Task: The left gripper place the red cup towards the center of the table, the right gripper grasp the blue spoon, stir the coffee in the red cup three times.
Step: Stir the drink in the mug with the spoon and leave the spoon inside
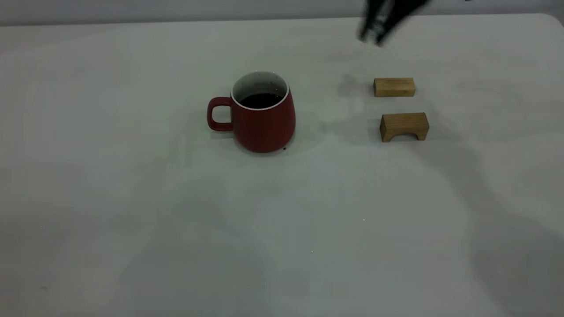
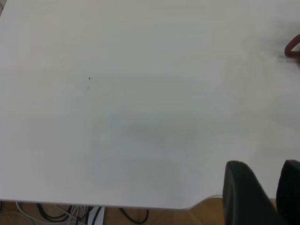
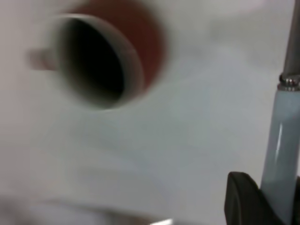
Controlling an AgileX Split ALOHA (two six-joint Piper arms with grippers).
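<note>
The red cup (image 1: 263, 119) stands upright near the middle of the table (image 1: 132, 211), its handle toward the left, with dark coffee (image 1: 261, 100) inside. My right gripper (image 1: 380, 24) hovers blurred above the far right part of the table, behind the cup and to its right. In the right wrist view the right gripper (image 3: 275, 185) is shut on the pale handle of the blue spoon (image 3: 280, 136), and the cup (image 3: 105, 58) lies ahead, apart from it. My left gripper (image 2: 271, 165) is over the table's edge with nothing between its fingers; only the cup's handle (image 2: 293, 47) shows there.
Two tan wooden blocks lie right of the cup: a flat one (image 1: 394, 86) farther back and an arch-shaped one (image 1: 404, 126) nearer. The table's rounded corner (image 1: 551, 20) is at the far right. Cables (image 2: 61, 213) hang below the table's edge.
</note>
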